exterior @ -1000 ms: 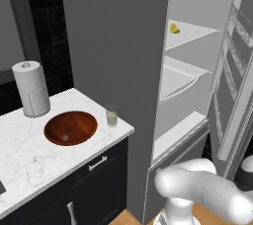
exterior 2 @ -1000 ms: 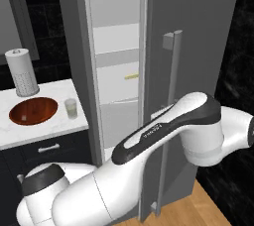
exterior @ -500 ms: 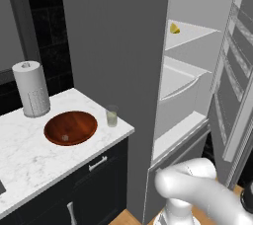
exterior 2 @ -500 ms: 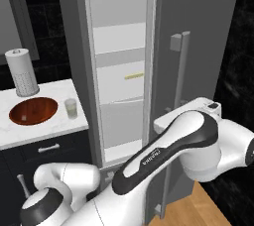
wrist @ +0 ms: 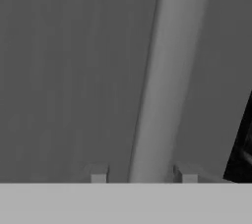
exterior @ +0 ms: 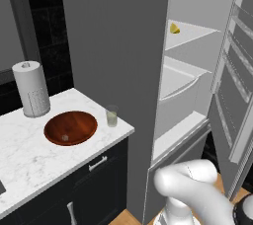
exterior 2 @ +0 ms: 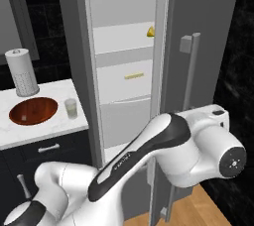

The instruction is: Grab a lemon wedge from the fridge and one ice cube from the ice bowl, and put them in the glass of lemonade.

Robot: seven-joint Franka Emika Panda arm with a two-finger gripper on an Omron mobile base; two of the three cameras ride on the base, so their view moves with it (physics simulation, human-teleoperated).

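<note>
Gripper [wrist: 140, 176] tips cut off at frame bottom, straddling fridge handle bar [wrist: 165, 80]; can't tell if clamped or just around it. Lemon wedge [exterior: 174, 28] on upper shelf, partly behind door edge in right base view; ice cube [exterior: 64, 137] in ice bowl [exterior: 70, 127] barely visible.

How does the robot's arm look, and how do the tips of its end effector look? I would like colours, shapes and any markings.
The arm is glossy white, built of thick rounded segments. A black band with small pale lettering runs along one link, and a round dark cap with white dots closes a joint. In the hand view, the end effector shows two small grey, blocky fingertips.
</note>
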